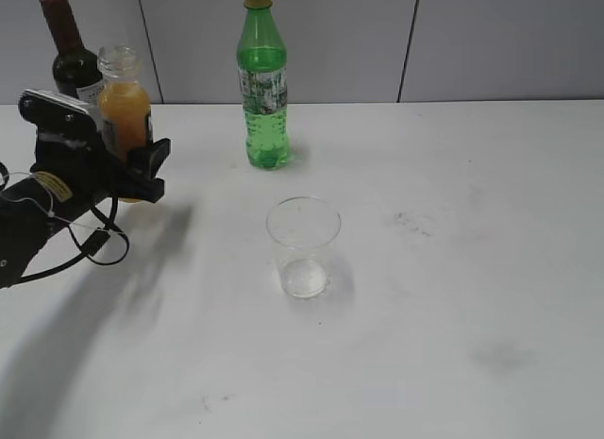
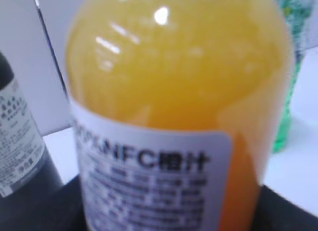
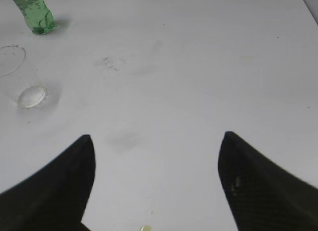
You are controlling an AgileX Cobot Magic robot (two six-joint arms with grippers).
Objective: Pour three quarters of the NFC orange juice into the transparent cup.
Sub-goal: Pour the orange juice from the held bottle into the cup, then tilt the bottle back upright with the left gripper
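The NFC orange juice (image 1: 125, 104) stands upright and capless at the back left of the white table, full of orange liquid. My left gripper (image 1: 113, 160) is shut on it, one finger on each side of its lower body. In the left wrist view the bottle (image 2: 174, 82) fills the frame, its white label reading NFC. The transparent cup (image 1: 303, 245) stands empty near the table's middle, well to the right of the bottle; it also shows in the right wrist view (image 3: 15, 77). My right gripper (image 3: 156, 135) is open and empty above bare table, out of the exterior view.
A dark wine bottle (image 1: 68, 52) with a red top stands just behind and left of the juice. A tall green bottle (image 1: 262, 90) with a yellow cap stands at the back centre, behind the cup. Faint smudges mark the table (image 1: 453, 297).
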